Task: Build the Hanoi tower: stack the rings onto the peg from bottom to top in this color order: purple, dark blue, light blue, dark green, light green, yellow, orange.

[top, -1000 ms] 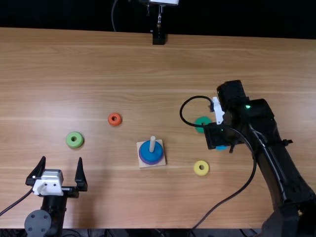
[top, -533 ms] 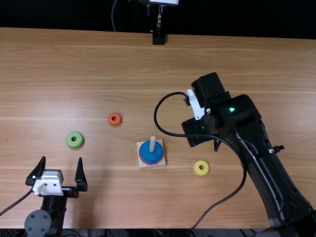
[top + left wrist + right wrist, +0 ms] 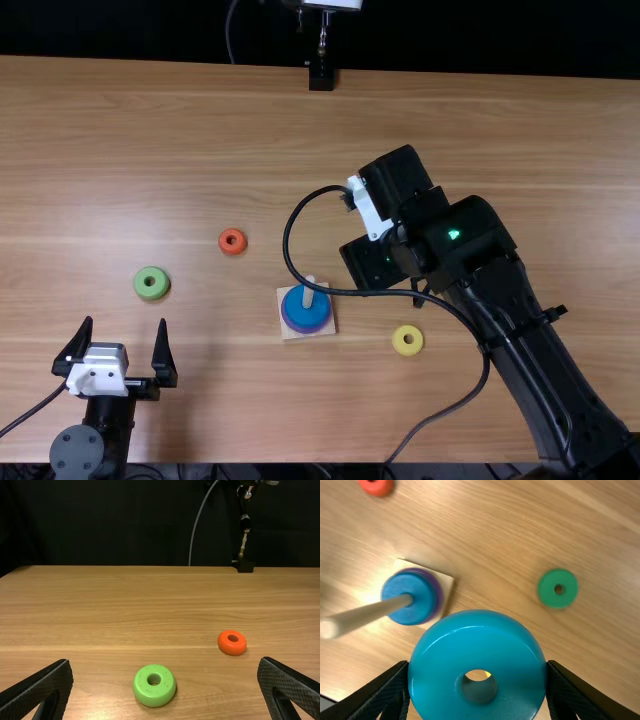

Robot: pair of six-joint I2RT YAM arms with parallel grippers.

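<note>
Faces far black backdrop (image 3: 130, 28) across brown table (image 3: 200, 130); grips light blue ring (image 3: 477, 640) in right gripper (image 3: 372, 262), holds left gripper (image 3: 125, 322) wide, empty.

L gripper (image 3: 125, 322) level, fingers (image 3: 45, 687) spread wide. R arm (image 3: 545, 375) angled inward, w/ R gripper (image 3: 418, 290) pointing down, clamped.

You have a robotics lab or similar test station here: two jointed black robot arms, left (image 3: 100, 420) and right (image 3: 535, 345), stand at your light brown wooden table (image 3: 500, 120). Loose black cable (image 3: 487, 370) loops off the right one. Past the far edge you get a plain black backdrop (image 3: 125, 525) and a slim metal stand (image 3: 245, 525).
</note>
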